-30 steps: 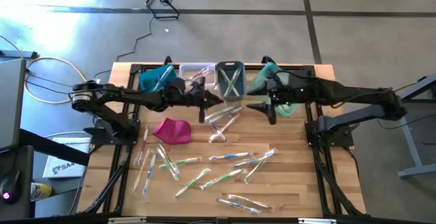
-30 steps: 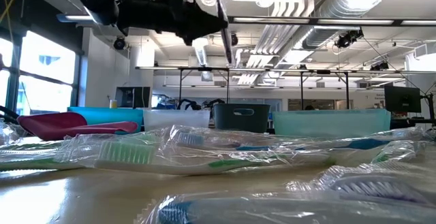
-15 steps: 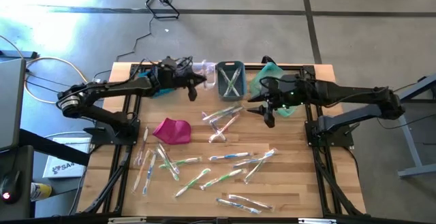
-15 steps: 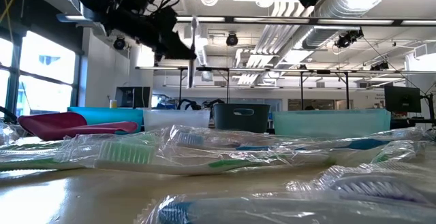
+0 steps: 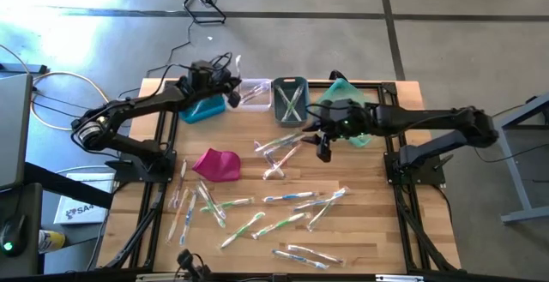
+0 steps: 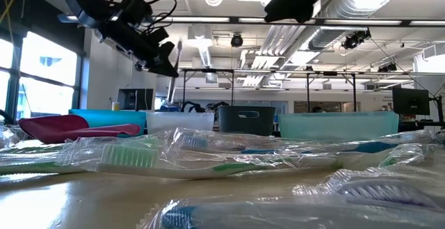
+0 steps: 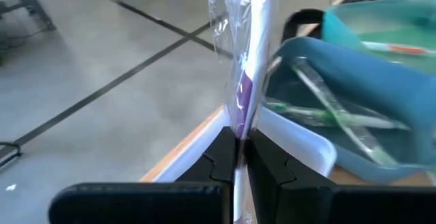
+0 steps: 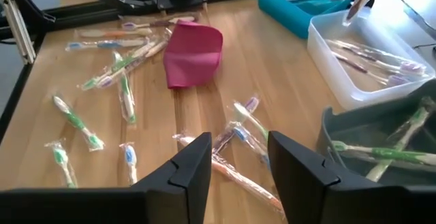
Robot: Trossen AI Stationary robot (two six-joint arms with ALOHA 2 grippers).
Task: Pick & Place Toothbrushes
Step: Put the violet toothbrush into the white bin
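Note:
My left gripper [image 5: 232,96] is shut on a wrapped toothbrush [image 6: 176,65] in the air above the blue bin [image 5: 199,109] and the clear bin [image 5: 255,93] at the table's far edge. In the left wrist view the toothbrush [image 7: 248,54] stands up past the gripper [image 7: 240,139]. My right gripper [image 8: 238,163] hangs open above a cluster of wrapped toothbrushes [image 5: 279,149] lying flat on the wood in front of the grey bin [image 5: 290,100], and touches nothing. More toothbrushes [image 5: 257,213] lie scattered on the near half. My left gripper pinches the wrapped toothbrush between its two fingers at about mid-length, by the purple stretch of the handle [image 7: 242,101]. The fingers come from the table's left, slanting a little down, and lie across it. The toothbrush stands nearly upright, lifted clear, with one end above the fingers and one below.
A teal bin [image 5: 343,106] stands at the far right, under my right arm. A magenta pouch [image 5: 216,164] lies left of the middle. The blue bin [image 7: 368,94], clear bin [image 8: 361,60] and grey bin [image 8: 381,142] each hold some toothbrushes.
My left gripper has swung from in front of the grey bin toward the table's far left, to above the blue and clear bins, carrying the toothbrush, which stays nearly upright. My right gripper has moved down, over the toothbrush cluster.

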